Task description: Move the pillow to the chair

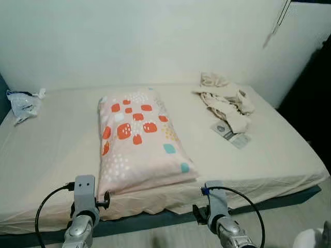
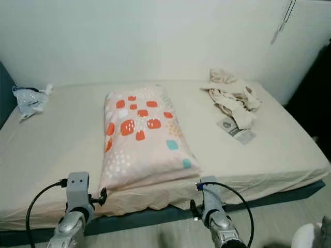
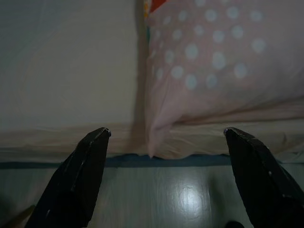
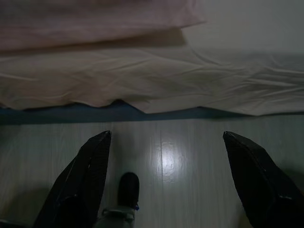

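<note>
Pillow [image 1: 138,142] beyond both open jaws

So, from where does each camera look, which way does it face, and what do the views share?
Left eye view: on the head, looking forward and down at the pink rectangular pillow with orange patches on the beige fabric-covered bed; both silver forearms show.
Right eye view: the same scene, slightly shifted.
Left wrist view: along the open left tool, toward the pillow's near corner.
Right wrist view: along the open right tool, toward the bed's edge and the grey glossy floor.
All four share the pillow and bed.
</note>
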{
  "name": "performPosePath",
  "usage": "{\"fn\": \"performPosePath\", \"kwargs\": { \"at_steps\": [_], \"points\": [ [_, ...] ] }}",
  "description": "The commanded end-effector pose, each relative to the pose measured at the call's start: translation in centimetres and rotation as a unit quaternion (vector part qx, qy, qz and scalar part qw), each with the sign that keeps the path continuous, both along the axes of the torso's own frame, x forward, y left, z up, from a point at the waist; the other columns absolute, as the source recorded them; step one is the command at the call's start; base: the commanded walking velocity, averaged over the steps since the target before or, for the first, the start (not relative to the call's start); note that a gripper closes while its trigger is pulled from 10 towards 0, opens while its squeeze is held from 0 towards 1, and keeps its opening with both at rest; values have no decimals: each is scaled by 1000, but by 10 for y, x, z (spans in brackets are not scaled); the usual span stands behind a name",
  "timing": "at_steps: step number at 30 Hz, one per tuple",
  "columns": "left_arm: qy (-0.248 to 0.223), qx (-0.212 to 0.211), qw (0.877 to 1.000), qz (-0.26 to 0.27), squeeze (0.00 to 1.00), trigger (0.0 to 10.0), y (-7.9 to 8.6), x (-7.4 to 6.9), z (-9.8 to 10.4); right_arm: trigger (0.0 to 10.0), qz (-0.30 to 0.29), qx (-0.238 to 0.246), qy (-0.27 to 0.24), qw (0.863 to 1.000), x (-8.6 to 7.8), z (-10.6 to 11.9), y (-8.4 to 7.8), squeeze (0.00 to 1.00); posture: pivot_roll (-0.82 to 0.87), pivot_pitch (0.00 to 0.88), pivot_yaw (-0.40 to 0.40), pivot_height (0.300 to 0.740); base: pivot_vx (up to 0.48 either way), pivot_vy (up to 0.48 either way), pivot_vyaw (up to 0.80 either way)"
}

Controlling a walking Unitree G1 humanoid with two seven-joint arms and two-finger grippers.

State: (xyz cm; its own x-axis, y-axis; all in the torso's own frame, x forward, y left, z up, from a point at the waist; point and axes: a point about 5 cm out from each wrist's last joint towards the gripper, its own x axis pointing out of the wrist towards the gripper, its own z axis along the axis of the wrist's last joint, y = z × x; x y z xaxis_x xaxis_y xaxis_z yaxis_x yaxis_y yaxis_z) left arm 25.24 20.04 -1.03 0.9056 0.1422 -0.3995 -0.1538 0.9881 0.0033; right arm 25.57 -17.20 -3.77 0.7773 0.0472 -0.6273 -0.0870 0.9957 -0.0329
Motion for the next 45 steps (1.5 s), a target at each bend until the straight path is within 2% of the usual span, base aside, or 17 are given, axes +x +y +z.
{"fn": "performPosePath", "kwargs": {
  "at_steps": [1,18,27,33,41,45],
  "points": [
    [-2,-1,1000,3,0,10000,1,-1,0,10000,2,0,-4,1000,1,1,0,0,57,72,-47,740,266,0,0],
    [-3,-1,1000,3,0,10000,1,1,1,10000,2,2,-6,1000,1,1,0,0,53,60,-46,740,259,0,0],
    [-3,-6,1000,9,0,10000,4,1,1,10000,1,3,-6,1000,1,1,0,0,52,65,-44,740,0,408,0],
    [-3,11,1000,8,0,10000,4,1,1,10000,1,2,-4,1000,0,0,-1,0,53,68,-45,740,0,0,0],
    [-5,14,1000,8,0,10000,5,0,1,10000,1,3,-3,1000,0,0,0,0,54,73,-45,740,0,0,0],
    [-9,25,1000,-7,0,10000,3,0,2,10000,1,4,-3,1000,-1,0,0,0,54,73,-44,740,0,0,0]
  ]
}}
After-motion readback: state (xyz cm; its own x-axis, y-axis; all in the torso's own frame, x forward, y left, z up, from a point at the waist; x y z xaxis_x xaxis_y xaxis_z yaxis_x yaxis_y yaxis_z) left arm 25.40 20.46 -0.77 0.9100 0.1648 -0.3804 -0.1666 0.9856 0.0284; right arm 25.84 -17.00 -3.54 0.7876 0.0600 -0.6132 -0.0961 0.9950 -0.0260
